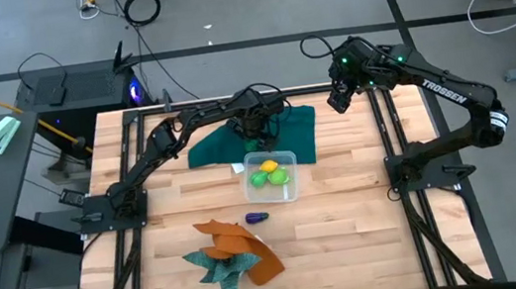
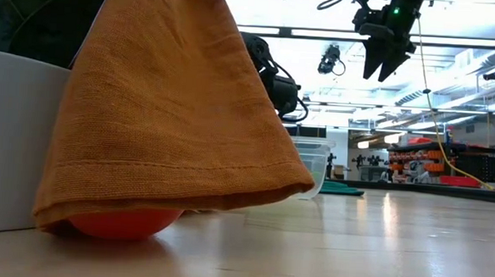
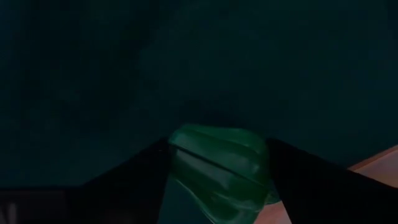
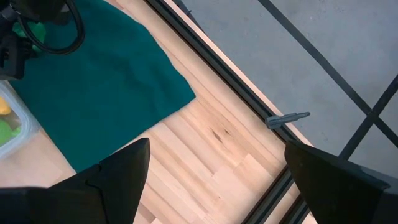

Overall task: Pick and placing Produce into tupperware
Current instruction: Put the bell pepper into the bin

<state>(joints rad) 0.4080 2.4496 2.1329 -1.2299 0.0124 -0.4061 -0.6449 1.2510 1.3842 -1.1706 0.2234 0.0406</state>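
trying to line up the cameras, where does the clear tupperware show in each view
High view: the tupperware sits mid-table, just in front of the dark green cloth.
Low view: its clear wall peeks out right of the orange cloth.
Left wrist view: not in it.
Right wrist view: only a corner at the picture's left edge.
Shared landmark: the dark green cloth, beside the tub in the high and right wrist views.
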